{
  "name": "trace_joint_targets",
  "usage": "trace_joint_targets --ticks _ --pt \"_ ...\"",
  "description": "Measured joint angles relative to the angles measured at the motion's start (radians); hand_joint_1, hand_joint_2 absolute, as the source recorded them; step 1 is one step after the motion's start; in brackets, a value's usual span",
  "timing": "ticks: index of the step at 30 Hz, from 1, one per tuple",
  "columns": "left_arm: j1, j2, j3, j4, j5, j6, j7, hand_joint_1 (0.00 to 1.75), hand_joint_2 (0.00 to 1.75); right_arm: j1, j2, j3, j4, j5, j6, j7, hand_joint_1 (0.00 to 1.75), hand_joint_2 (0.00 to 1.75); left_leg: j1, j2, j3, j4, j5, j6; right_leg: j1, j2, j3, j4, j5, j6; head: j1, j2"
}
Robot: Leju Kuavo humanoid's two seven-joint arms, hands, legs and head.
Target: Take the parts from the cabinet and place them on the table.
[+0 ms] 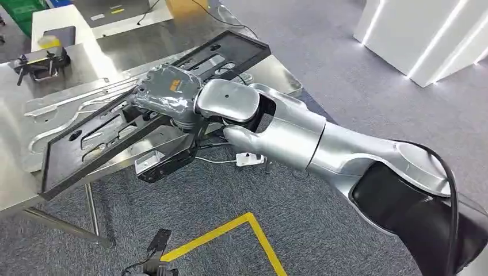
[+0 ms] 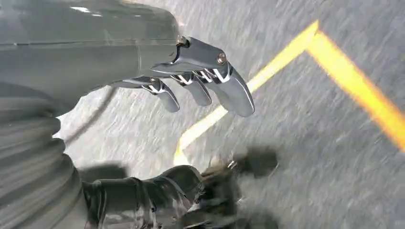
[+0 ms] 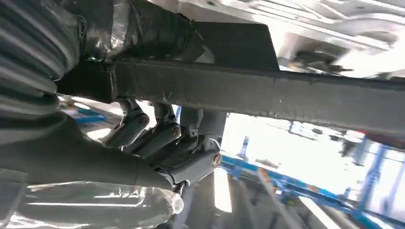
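Observation:
A long black flat panel [image 1: 86, 146] with slots is held tilted over the near edge of the steel table [image 1: 14, 178]. My right hand [image 1: 167, 98] grips its near long edge around the middle. In the right wrist view the panel's edge [image 3: 286, 95] runs across the picture, with the thumb on one side and the fingers [image 3: 157, 133] curled under the other. My left hand [image 2: 191, 86] hangs over the grey carpet, fingers apart, holding nothing.
Silver sheet-metal parts [image 1: 63, 109] lie on the table under the panel. A black fixture [image 1: 37, 63] stands at the table's far left. Yellow tape [image 1: 230, 230] marks the carpet below my arm, and a white plug [image 1: 250, 159] lies by the table leg. White units [image 1: 426, 34] stand at the far right.

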Motion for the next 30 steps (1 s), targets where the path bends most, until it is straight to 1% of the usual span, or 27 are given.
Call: trace_joint_targets --ticks 3,4,5,6,7,8,9,10,11,12,13,14,15,16,18,19,20,21,22,23,24,25,26,27,28,29,30 --pt "0.004 0.013 -0.047 -0.005 -0.097 0.0 -0.104 0.0 1.75 -0.003 0.0 0.014 -0.005 0.002 0.0 0.0 1.75 1.75 -0.002 -0.037 0.006 -0.004 -0.005 0.017 0.002 -0.032 0.023 -0.011 -0.008 0.016 0.001 0.0" --pt "0.013 0.016 -0.068 -0.012 -0.104 -0.014 -0.16 0.0 1.75 -0.003 0.0 0.014 -0.005 0.002 0.001 -0.001 1.75 1.75 0.01 -0.046 0.014 -0.01 -0.002 0.025 -0.007 0.003 0.021 -0.005 -0.019 0.029 0.005 0.0" --pt "0.016 0.021 -0.082 -0.016 -0.104 -0.032 -0.21 0.0 1.75 -0.007 0.0 0.014 -0.006 0.002 0.001 -0.004 1.75 1.75 0.01 -0.058 0.014 -0.011 -0.003 0.029 -0.008 0.053 0.006 0.032 -0.041 0.028 0.005 0.0" --pt "0.018 0.023 -0.096 -0.018 -0.113 -0.06 -0.261 0.0 1.75 -0.011 0.0 0.015 -0.006 0.002 0.001 -0.011 1.75 1.75 0.009 -0.064 0.014 -0.011 -0.002 0.045 -0.007 0.083 -0.028 0.1 -0.075 0.024 0.01 0.0" --pt "0.02 0.023 -0.113 -0.019 -0.132 -0.089 -0.302 0.0 1.75 -0.01 0.0 0.018 -0.006 0.002 0.001 -0.017 1.75 1.75 0.007 -0.077 0.014 -0.011 -0.002 0.047 -0.006 0.1 -0.072 0.187 -0.109 0.022 0.009 0.0" --pt "0.021 0.023 -0.138 -0.022 -0.153 -0.124 -0.305 0.0 1.75 -0.004 0.0 0.022 -0.005 0.002 0.001 -0.024 1.75 1.75 0.006 -0.092 0.014 -0.009 -0.004 0.05 -0.005 0.108 -0.118 0.267 -0.133 0.022 0.01 0.0" --pt "0.017 0.023 -0.161 -0.026 -0.16 -0.151 -0.283 0.0 1.75 0.001 0.0 0.027 -0.004 0.001 -0.001 -0.033 1.75 1.75 0.005 -0.108 0.014 -0.008 -0.005 0.051 -0.004 0.11 -0.145 0.303 -0.133 0.022 0.01 0.0" --pt "0.012 0.023 -0.185 -0.029 -0.154 -0.182 -0.248 0.0 1.75 0.003 0.0 0.033 -0.002 -0.002 -0.003 -0.04 1.75 1.75 0.005 -0.127 0.014 -0.005 -0.006 0.05 -0.004 0.11 -0.151 0.291 -0.106 0.021 0.011 0.0" --pt "0.006 0.024 -0.198 -0.033 -0.14 -0.193 -0.223 0.0 1.75 0.003 0.0 0.036 0.0 -0.007 -0.004 -0.047 1.75 1.75 0.006 -0.143 0.013 -0.001 -0.008 0.049 -0.005 0.112 -0.137 0.241 -0.064 0.018 0.011 0.0" --pt "-0.001 0.023 -0.203 -0.037 -0.126 -0.199 -0.208 0.0 1.75 0.001 0.003 0.037 0.005 -0.011 -0.006 -0.054 1.75 1.75 0.006 -0.161 0.013 0.004 -0.011 0.045 -0.006 0.118 -0.104 0.157 -0.012 0.014 0.011 0.0" --pt "-0.009 0.024 -0.203 -0.039 -0.114 -0.199 -0.197 0.0 1.75 -0.004 0.003 0.037 0.008 -0.014 -0.009 -0.057 1.75 1.75 0.007 -0.177 0.013 0.01 -0.015 0.041 -0.007 0.142 -0.068 0.068 0.034 0.009 0.011 0.0" --pt "-0.011 0.024 -0.209 -0.04 -0.106 -0.199 -0.191 0.0 1.75 -0.005 0.003 0.037 0.015 -0.017 -0.015 -0.06 1.75 1.75 0.009 -0.188 0.011 0.011 -0.017 0.036 -0.012 0.196 -0.047 0.03 0.028 0.004 0.01 0.0" --pt "-0.018 0.027 -0.218 -0.042 -0.105 -0.198 -0.19 0.0 1.75 -0.01 0.006 0.037 0.022 -0.019 -0.024 -0.066 1.75 1.75 0.004 -0.2 0.005 0.018 -0.019 0.03 -0.017 0.198 -0.037 0.006 0.024 0.009 0.004 0.0" --pt "-0.02 0.029 -0.224 -0.042 -0.108 -0.195 -0.191 0.0 1.75 -0.013 0.008 0.037 0.03 -0.02 -0.029 -0.07 1.75 1.75 0.013 -0.207 0.002 0.012 -0.015 0.022 -0.01 0.185 -0.035 0.009 0.025 0.008 0.008 0.0" --pt "-0.019 0.031 -0.24 -0.042 -0.125 -0.195 -0.194 0.0 1.75 -0.018 0.022 0.038 0.049 -0.02 -0.037 -0.077 1.75 1.75 0.018 -0.234 0.003 0.003 -0.01 0.005 -0.003 0.164 -0.028 0.003 0.025 -0.002 0.01 0.0" --pt "-0.02 0.035 -0.247 -0.043 -0.13 -0.198 -0.194 0.0 1.75 -0.021 0.024 0.037 0.058 -0.02 -0.039 -0.077 1.75 1.75 0.019 -0.233 -0.003 0.005 -0.012 0.004 -0.018 0.144 -0.019 -0.008 0.031 -0.009 0.009 0.0" --pt "-0.019 0.034 -0.253 -0.045 -0.135 -0.198 -0.195 0.0 1.75 -0.024 0.029 0.038 0.067 -0.02 -0.04 -0.078 1.75 1.75 0.006 -0.161 -0.01 0.03 -0.028 -0.001 -0.016 0.136 -0.013 -0.014 0.031 -0.013 0.005 0.0" --pt "-0.023 0.034 -0.256 -0.045 -0.136 -0.198 -0.196 0.0 1.75 -0.031 0.032 0.038 0.077 -0.021 -0.042 -0.078 1.75 1.75 0.008 -0.119 -0.04 0.088 -0.063 -0.006 -0.015 0.122 -0.013 -0.015 0.03 -0.018 -0.007 0.0" --pt "-0.029 0.034 -0.263 -0.047 -0.136 -0.199 -0.196 0.0 1.75 -0.034 0.035 0.038 0.086 -0.021 -0.042 -0.08 1.75 1.75 0.013 -0.099 -0.075 0.158 -0.094 -0.011 -0.012 0.111 -0.012 -0.015 0.029 -0.021 -0.005 0.0" --pt "-0.032 0.034 -0.27 -0.047 -0.136 -0.198 -0.196 0.0 1.75 -0.033 0.037 0.038 0.096 -0.021 -0.042 -0.081 1.75 1.75 0.016 -0.088 -0.11 0.225 -0.119 -0.014 -0.011 0.096 -0.011 -0.015 0.027 -0.022 -0.005 0.0" --pt "-0.033 0.034 -0.272 -0.048 -0.136 -0.198 -0.196 0.0 1.75 -0.032 0.039 0.04 0.105 -0.021 -0.042 -0.084 1.75 1.75 0.018 -0.083 -0.138 0.274 -0.129 -0.018 -0.011 0.082 -0.011 -0.013 0.024 -0.022 -0.006 0.0" --pt "-0.031 0.034 -0.273 -0.049 -0.136 -0.198 -0.195 0.0 1.75 -0.028 0.04 0.042 0.111 -0.021 -0.042 -0.085 1.75 1.75 0.02 -0.079 -0.141 0.275 -0.116 -0.019 -0.011 0.069 -0.01 -0.012 0.022 -0.021 -0.006 0.0" --pt "-0.03 0.034 -0.273 -0.049 -0.138 -0.198 -0.195 0.0 1.75 -0.027 0.044 0.045 0.118 -0.02 -0.042 -0.085 1.75 1.75 0.022 -0.075 -0.121 0.232 -0.084 -0.021 -0.012 0.057 -0.008 -0.011 0.019 -0.018 -0.006 0.0" --pt "-0.03 0.034 -0.278 -0.049 -0.138 -0.198 -0.194 0.0 1.75 -0.027 0.046 0.046 0.122 -0.02 -0.042 -0.085 1.75 1.75 0.023 -0.069 -0.082 0.157 -0.042 -0.022 -0.014 0.044 -0.006 -0.009 0.015 -0.014 -0.006 0.0" --pt "-0.031 0.034 -0.286 -0.05 -0.138 -0.198 -0.194 0.0 1.75 -0.027 0.048 0.046 0.127 -0.02 -0.042 -0.085 1.75 1.75 0.022 -0.047 -0.036 0.073 -0.002 -0.023 -0.015 0.032 -0.001 -0.006 0.009 -0.01 -0.006 0.0" --pt "-0.032 0.034 -0.29 -0.05 -0.138 -0.197 -0.194 0.0 1.75 -0.028 0.05 0.046 0.13 -0.02 -0.043 -0.085 1.75 1.75 0.016 -0.007 -0.005 0.003 0.003 -0.024 -0.013 0.022 0.005 -0.005 0.003 -0.002 -0.006 0.0" --pt "-0.034 0.034 -0.29 -0.051 -0.138 -0.195 -0.194 0.0 1.75 -0.031 0.053 0.046 0.137 -0.02 -0.042 -0.085 1.75 1.75 0.002 0.006 0.005 0.004 -0.005 -0.009 -0.005 0.014 0.006 -0.008 0.0 0.004 -0.009 0.0"
